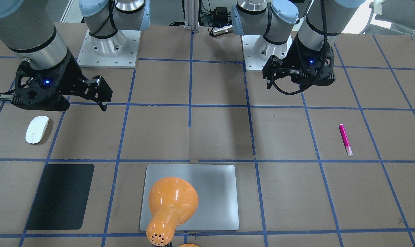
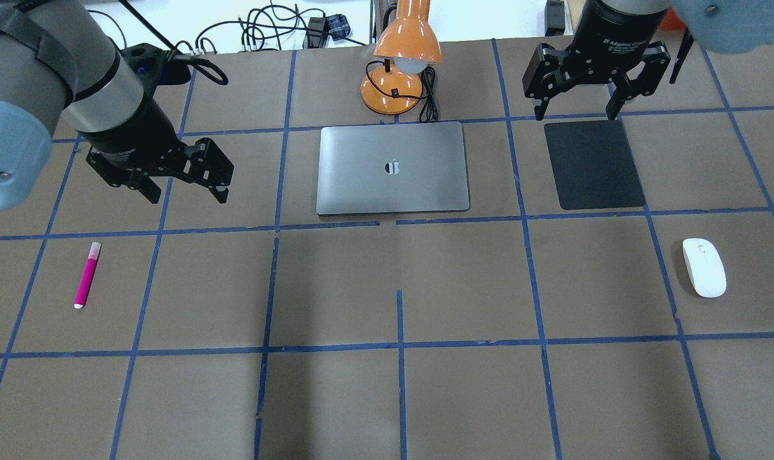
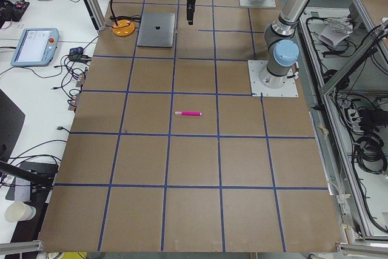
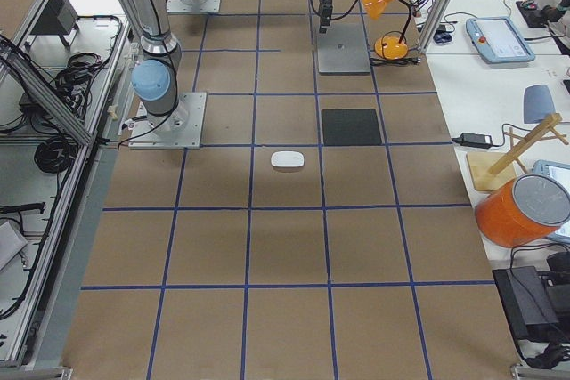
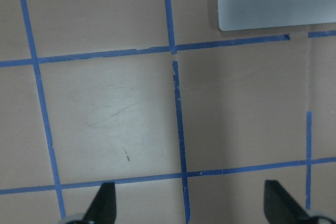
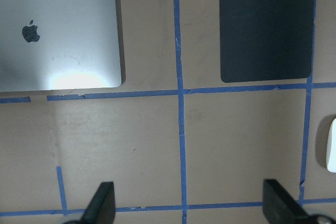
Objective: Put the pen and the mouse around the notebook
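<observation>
Looking down from behind (overhead view): we see the left gripper (image 2: pixel 187 191) hanging above the table (image 2: pixel 463 287), jaws spread and empty. The pen (image 2: pixel 87 275) lies flat below and left of it in the view, well apart from the jaws. The right gripper (image 2: pixel 575 114), jaws likewise spread and empty, shows just above the far edge of the black mat (image 2: pixel 594 165). The mouse (image 2: pixel 704 267) lies nearer the robot, well apart from those jaws. The notebook (image 2: pixel 393 167) lies closed between the grippers, an orange lamp (image 2: pixel 399 57) behind it.
Front view: we find the pen at the view's right and the mouse at its left, both well apart from the notebook.
Side views: the pen lies alone; the mouse lies near the mat.
Left wrist view: the fingertips (image 5: pixel 106 203) stand wide apart over bare table, with a notebook corner at upper right.
Right wrist view: the fingertips (image 6: pixel 102 203) stand wide apart, and the mouse's edge shows at the right margin, outside the jaws.
</observation>
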You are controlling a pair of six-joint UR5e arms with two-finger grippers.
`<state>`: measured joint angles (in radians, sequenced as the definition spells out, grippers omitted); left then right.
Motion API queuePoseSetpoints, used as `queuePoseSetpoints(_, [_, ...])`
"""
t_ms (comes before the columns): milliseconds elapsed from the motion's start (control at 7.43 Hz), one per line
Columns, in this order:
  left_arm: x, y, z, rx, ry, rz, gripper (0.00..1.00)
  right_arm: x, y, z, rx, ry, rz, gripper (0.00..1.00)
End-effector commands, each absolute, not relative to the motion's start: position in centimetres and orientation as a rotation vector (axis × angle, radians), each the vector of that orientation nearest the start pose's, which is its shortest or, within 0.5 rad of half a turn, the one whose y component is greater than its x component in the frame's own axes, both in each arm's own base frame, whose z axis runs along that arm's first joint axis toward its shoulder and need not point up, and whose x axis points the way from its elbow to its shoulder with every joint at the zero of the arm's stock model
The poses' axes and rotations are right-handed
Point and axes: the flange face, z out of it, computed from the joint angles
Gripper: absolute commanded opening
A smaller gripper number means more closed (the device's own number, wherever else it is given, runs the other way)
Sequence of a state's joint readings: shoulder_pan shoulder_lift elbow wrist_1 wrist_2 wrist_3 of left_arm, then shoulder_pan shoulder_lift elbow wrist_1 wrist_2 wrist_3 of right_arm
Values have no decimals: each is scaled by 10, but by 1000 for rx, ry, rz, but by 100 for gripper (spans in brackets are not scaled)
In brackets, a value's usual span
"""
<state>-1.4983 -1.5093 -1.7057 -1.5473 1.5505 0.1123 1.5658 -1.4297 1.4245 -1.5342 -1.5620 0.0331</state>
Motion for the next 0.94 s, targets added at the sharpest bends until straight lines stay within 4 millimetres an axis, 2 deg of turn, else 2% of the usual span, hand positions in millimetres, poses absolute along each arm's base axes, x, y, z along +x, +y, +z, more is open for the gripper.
queuePoseSetpoints(0, [-38, -480, 448, -102, 3166, 96, 100, 129, -549, 482, 63, 3132, 60, 100])
queuePoseSetpoints(135, [0, -480, 439, -135, 3175, 125, 100, 130, -549, 482, 58, 3132, 60, 100])
queuePoseSetpoints(269, [45, -478, 416, -81, 3200, 171, 100, 123, -551, 479, 51, 3146, 70, 100])
queuePoseSetpoints(404, [90, -469, 395, -90, 3224, 212, 100, 104, -553, 472, -27, 3162, 106, 100])
queuePoseSetpoints(538, [125, -464, 385, -125, 3214, 148, 100, 51, -548, 451, 85, 3140, 238, 100])
queuePoseSetpoints(808, [169, -465, 367, -24, 3208, 83, 100, -24, -543, 408, 63, 3117, 301, 100])
